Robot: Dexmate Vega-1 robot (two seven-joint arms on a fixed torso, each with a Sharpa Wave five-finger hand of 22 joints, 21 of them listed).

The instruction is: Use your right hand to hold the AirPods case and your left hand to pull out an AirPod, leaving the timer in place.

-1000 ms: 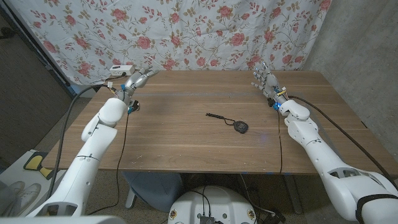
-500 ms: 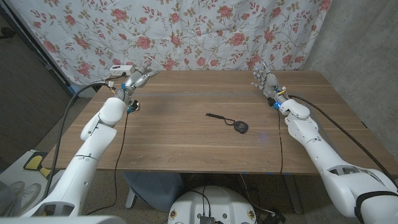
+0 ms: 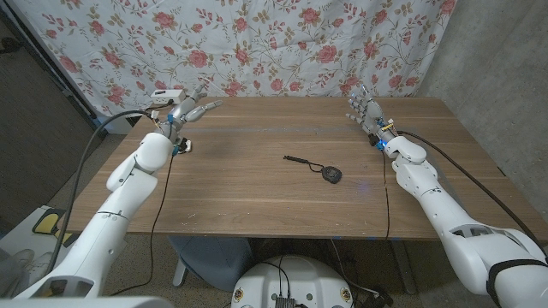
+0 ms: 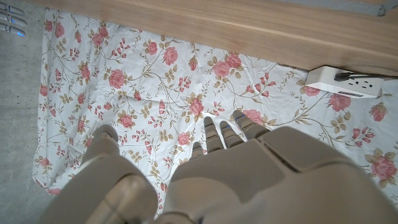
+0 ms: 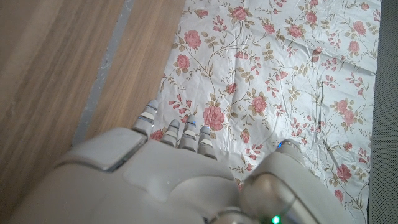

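Change: left hand [image 3: 189, 109] has turned slightly and opened fully since a second ago, and its arm's cable now bows higher; the right hand [image 3: 363, 109] and the things on the table lie as before.
Left hand: raised at the far left corner of the table [image 3: 257, 197], fingers [image 4: 214, 134] apart and extended, holding nothing.
Right hand: at the far right part of the table, fingers [image 5: 180, 130] spread and pointing toward the backdrop, holding nothing.
Task thing: a small dark round object [image 3: 332, 176] lies near the middle of the table, a little toward the right; too small to tell whether it is the case or the timer. A thin dark cord or strap [image 3: 300, 161] runs from it toward the far left.
Distance: both hands are well apart from the dark object.
Backdrop: a floral cloth [image 3: 257, 43] hangs behind the table.
Other: a white power strip [image 3: 165, 95] sits just beyond the far left corner, near the left hand; in the left wrist view [image 4: 345, 82] it shows against the cloth.
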